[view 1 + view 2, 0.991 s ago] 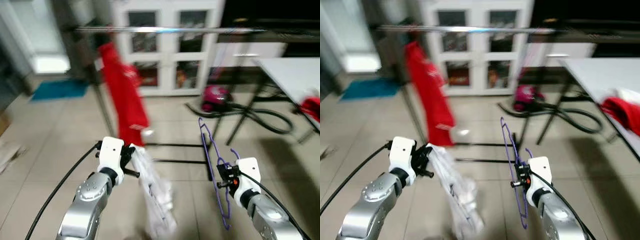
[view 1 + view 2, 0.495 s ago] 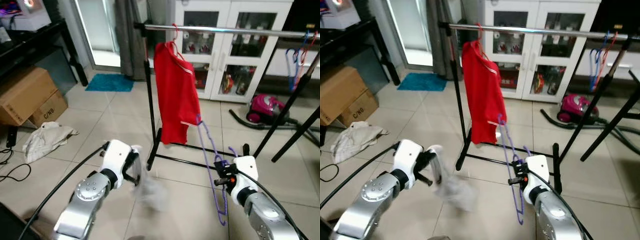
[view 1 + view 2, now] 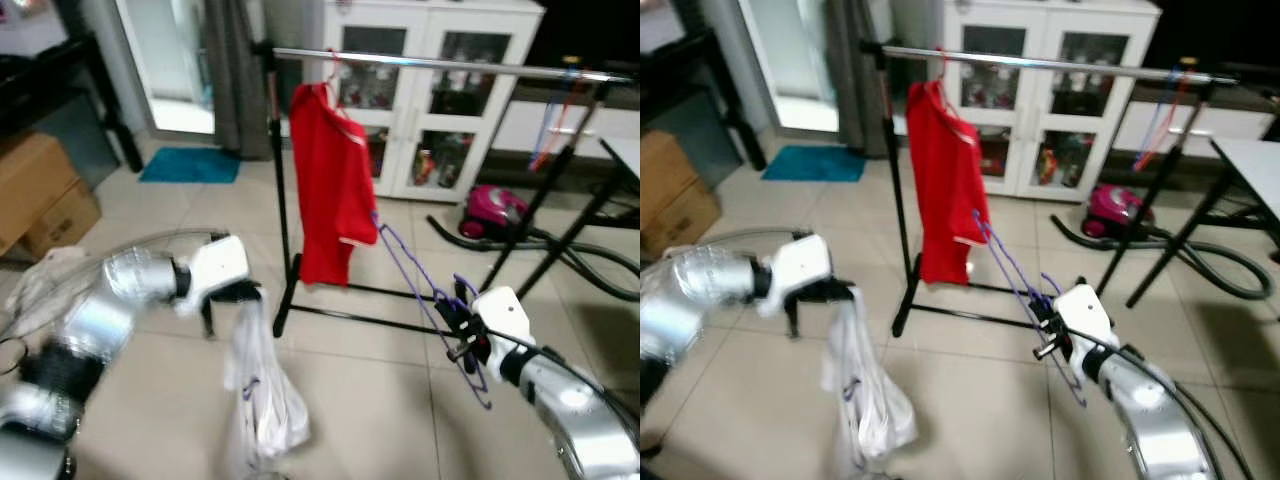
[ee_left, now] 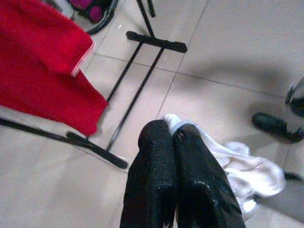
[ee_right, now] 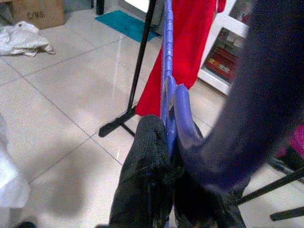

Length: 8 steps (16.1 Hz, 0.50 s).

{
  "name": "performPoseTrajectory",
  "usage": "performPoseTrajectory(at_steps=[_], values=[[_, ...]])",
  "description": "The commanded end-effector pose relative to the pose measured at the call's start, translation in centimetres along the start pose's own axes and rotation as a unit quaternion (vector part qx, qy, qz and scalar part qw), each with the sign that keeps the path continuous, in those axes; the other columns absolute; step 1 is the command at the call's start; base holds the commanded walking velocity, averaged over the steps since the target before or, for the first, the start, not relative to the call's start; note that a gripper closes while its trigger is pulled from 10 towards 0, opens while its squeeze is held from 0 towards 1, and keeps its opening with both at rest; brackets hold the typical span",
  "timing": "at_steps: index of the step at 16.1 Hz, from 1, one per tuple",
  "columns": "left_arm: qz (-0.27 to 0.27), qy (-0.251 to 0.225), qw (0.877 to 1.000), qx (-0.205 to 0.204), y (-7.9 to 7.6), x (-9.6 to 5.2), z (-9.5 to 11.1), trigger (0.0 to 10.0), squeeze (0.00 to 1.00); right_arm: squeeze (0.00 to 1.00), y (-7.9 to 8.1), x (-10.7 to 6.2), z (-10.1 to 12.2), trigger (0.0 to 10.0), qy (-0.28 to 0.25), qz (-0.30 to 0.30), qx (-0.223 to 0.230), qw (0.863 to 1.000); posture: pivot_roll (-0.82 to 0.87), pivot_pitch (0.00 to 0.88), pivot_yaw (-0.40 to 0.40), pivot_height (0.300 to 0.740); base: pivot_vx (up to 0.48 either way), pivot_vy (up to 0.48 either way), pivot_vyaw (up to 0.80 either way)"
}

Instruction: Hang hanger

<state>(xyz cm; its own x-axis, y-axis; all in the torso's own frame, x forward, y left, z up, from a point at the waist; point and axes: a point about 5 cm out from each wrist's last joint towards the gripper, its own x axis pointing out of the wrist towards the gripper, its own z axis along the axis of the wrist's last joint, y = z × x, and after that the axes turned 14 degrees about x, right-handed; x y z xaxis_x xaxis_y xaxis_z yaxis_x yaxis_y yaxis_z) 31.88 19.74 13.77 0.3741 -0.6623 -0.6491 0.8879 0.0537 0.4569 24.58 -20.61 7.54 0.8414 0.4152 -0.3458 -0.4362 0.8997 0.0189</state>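
Note:
My right gripper (image 3: pixel 458 325) is shut on a purple wire hanger (image 3: pixel 408 268), low in front of the clothes rack. The hanger slants up toward a red shirt (image 3: pixel 328 195) that hangs from the silver rail (image 3: pixel 450 65). In the right wrist view the purple hanger (image 5: pixel 167 61) runs up from between the black fingers (image 5: pixel 147 142). My left gripper (image 3: pixel 245 293) is out to the left, shut on the top of a white garment (image 3: pixel 258 400) that dangles to the floor. The left wrist view has the fingers (image 4: pixel 159 142) pressed together on white cloth (image 4: pixel 237 164).
The rack's black foot (image 3: pixel 285 300) and crossbar lie on the tiled floor between the arms. More hangers (image 3: pixel 560 120) hang at the rail's right end. Behind stand a white glass-door cabinet (image 3: pixel 420 110), a pink vacuum (image 3: pixel 487 207) with hose, a blue mat (image 3: pixel 190 165) and cardboard boxes (image 3: pixel 35 195).
The camera has swung toward the rack. My left arm has stretched out to the left, the white garment now hanging straight down. The hanger has tilted toward the red shirt.

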Motion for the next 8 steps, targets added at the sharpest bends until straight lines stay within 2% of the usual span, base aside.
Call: performPoseTrajectory(at_steps=[1,2,4,6,7,8], values=[[-0.028,0.003,0.999,0.021,-0.1,0.4,0.0,10.0,0.0,0.0,0.1,0.1,0.2,10.0,0.004,0.017,-0.015,1.0,0.1,0.0,0.013,0.74,0.0,0.0,0.0],[-0.043,0.028,0.998,0.038,1.7,0.4,-0.1,10.0,0.0,0.0,-0.5,-0.2,0.5,10.0,0.018,0.03,-0.052,0.998,0.09,0.002,0.023,0.74,0.0,0.0,0.0],[-0.026,0.064,0.997,0.034,3.0,0.3,-1.0,10.0,0.0,0.0,-1.2,-0.5,0.5,10.0,0.023,0.009,-0.053,0.998,0.07,0.012,0.033,0.74,0.0,0.0,0.0],[0.059,0.121,0.991,0.012,4.3,0.9,-1.8,10.0,0.0,0.0,-1.7,-0.9,0.2,10.0,0.027,-0.023,-0.039,0.999,0.06,0.028,0.042,0.74,0.0,0.0,0.0],[0.075,0.13,0.989,0.011,4.4,1.1,-1.9,10.0,0.0,0.0,-1.7,-1.0,0.1,10.0,0.027,-0.025,-0.037,0.999,0.06,0.028,0.042,0.74,0.0,0.0,0.0],[0.13,0.136,0.982,-0.033,5.0,1.7,-1.9,10.0,0.0,0.0,-1.1,-1.4,-0.1,10.0,0.035,-0.011,-0.04,0.999,0.05,0.044,0.045,0.74,0.0,0.0,0.0]])
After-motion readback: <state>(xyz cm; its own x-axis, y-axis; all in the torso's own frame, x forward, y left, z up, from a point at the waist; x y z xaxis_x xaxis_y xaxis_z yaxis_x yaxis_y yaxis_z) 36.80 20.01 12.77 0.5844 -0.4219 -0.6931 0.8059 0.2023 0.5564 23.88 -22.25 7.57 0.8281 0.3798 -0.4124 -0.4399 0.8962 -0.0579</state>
